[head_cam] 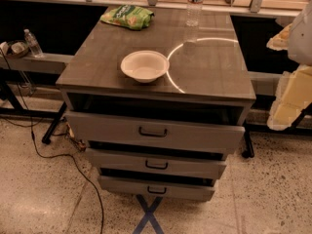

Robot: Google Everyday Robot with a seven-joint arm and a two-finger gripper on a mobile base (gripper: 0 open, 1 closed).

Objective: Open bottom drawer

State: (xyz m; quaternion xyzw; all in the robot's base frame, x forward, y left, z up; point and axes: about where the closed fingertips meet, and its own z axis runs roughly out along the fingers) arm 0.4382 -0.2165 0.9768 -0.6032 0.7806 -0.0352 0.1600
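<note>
The grey cabinet (214, 72) is viewed from the front. The gripper (291, 99) is held at the right edge of the view, beside the cabinet and well above the floor; it is open. The bottom drawer (190, 191) is set lowest, near the floor, under the middle drawer (195, 168). Its small handle (157, 190) is closely overhung, so the wrong drawer might be hooked.

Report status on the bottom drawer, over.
End effector in view; arm at right edge, off the cabinet. Bottom drawer untouched, handle free. Only blue tape cross on floor before it.
</note>
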